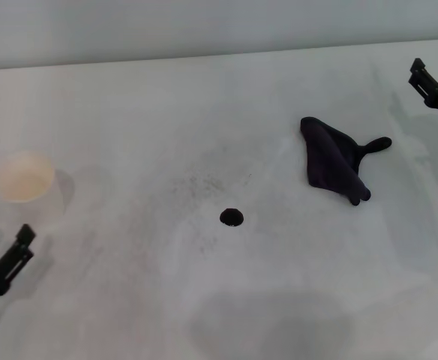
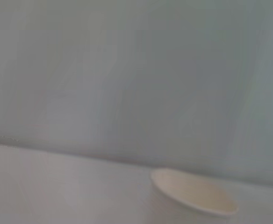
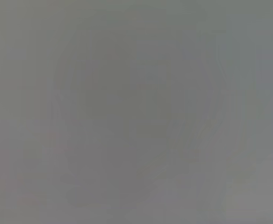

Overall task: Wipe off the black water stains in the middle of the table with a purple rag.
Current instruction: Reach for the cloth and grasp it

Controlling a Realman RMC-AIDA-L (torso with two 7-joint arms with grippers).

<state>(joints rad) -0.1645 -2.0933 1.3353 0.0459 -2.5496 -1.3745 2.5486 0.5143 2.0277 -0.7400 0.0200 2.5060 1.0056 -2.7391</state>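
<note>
Stain: the small round glossy black blot [image 1: 232,217] lies near the middle of the broad white matte surface [image 1: 129,112], untouched.
Rag: the crumpled dark purple cloth with a thin tail-like corner [image 1: 334,159] lies flat, well apart from the blot, toward the robot's right.
Right tool [image 1: 427,81]: at the far right edge, near the rag but not touching it; fingers look spread, holding nothing.
Left tool [image 1: 5,262]: low at the left edge, apparently spread and empty, though only partly in view.
Bystander: a pale cream paper cup [image 1: 25,177] just beyond the left tool.
Risk, grasp: pinching only the tail could leave the rag dangling and smearing rather than wiping.
Risk, sweep: a loose bundle may push the blot outward across the surface.
Risk, cup: any left-arm move could tip it.
</note>
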